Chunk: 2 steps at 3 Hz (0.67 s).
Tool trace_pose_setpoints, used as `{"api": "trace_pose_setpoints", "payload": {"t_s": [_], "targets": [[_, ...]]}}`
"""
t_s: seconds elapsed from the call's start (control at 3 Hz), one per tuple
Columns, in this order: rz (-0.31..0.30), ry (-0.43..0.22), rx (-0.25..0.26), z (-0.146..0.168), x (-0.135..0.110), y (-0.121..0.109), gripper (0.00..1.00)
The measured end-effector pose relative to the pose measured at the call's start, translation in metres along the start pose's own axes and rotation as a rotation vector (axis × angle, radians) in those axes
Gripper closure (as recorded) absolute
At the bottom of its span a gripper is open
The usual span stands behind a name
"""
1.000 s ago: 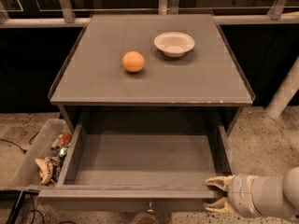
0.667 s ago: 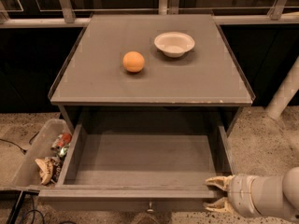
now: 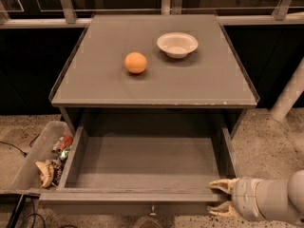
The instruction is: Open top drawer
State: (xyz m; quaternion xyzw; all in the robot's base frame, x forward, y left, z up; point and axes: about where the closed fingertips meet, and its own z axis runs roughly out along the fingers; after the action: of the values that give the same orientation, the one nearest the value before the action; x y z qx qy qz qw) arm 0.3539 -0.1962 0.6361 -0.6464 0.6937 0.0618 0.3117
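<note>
Almost nothing has changed in the last second, which says something in itself. The top drawer (image 3: 149, 158) was already pulled far out from under the surface (image 3: 190, 87) a second ago and it sits in the same place now. Its shallow grey interior is bare and open to view, and its front board lies near the bottom edge of the view. The small round knob (image 3: 152, 211) just shows at the middle of that board.

The gripper (image 3: 212, 197) has not shifted either and waits at the drawer's front right corner. Its two pale fingers (image 3: 223, 184) are spread apart, one over the top edge of the front board and the other in front of it. The board's right end lies between or just beside them. I cannot tell whether they actually press on the wood.

On the surface, the orange (image 3: 136, 62) near the middle and the white bowl (image 3: 177, 44) towards the back right edge have also stayed put. A bin (image 3: 28, 163) of litter stands on the floor to the left.

Because the drawer is this far out and no longer travelling, I judge the opening to be essentially done. What remains is probably only to let go and draw the arm away without nudging the front board.
</note>
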Motion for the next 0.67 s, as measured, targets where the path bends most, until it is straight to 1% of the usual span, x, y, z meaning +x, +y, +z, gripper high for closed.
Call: {"api": "trace_pose_setpoints", "payload": {"t_s": [0.33, 0.67], "targets": [[0.000, 0.000, 0.000, 0.0000, 0.0000, 0.0000, 0.11], [0.000, 0.000, 0.000, 0.0000, 0.0000, 0.0000, 0.00]]}}
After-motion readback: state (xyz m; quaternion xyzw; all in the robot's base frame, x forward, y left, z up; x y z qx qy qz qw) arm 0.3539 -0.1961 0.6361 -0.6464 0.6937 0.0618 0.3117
